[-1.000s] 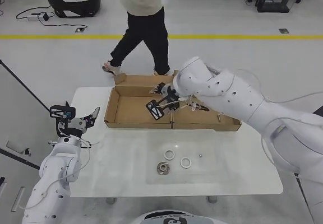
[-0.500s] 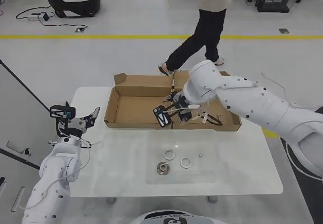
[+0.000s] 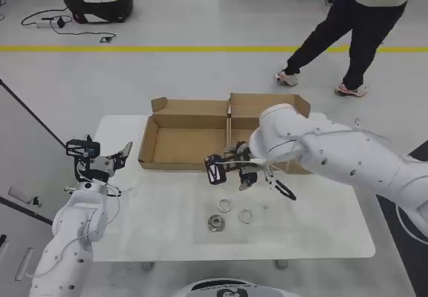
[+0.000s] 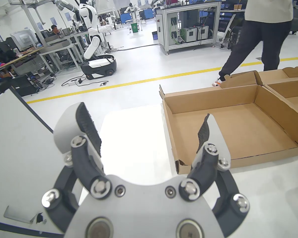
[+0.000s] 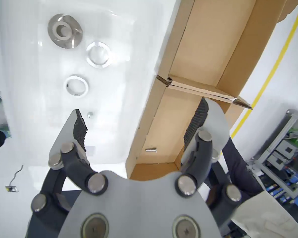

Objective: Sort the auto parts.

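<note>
Above counter [image 3: 325, 223] by cardboard box [image 3: 184, 145], right pincer [image 5: 140, 111] is released, empty, near ring [image 5: 98, 55] & flanged part [image 5: 64, 30]; left pincer [image 4: 145, 113] also released, at counter's left side.

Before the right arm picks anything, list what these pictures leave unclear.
- Right box floor: in the top view the right arm covers most of it; in the right wrist view a finger hides part beyond the pin.
- Small part near the ring: too small in either view to name.
- Left box, near floor: left wrist view, behind its front wall.
</note>
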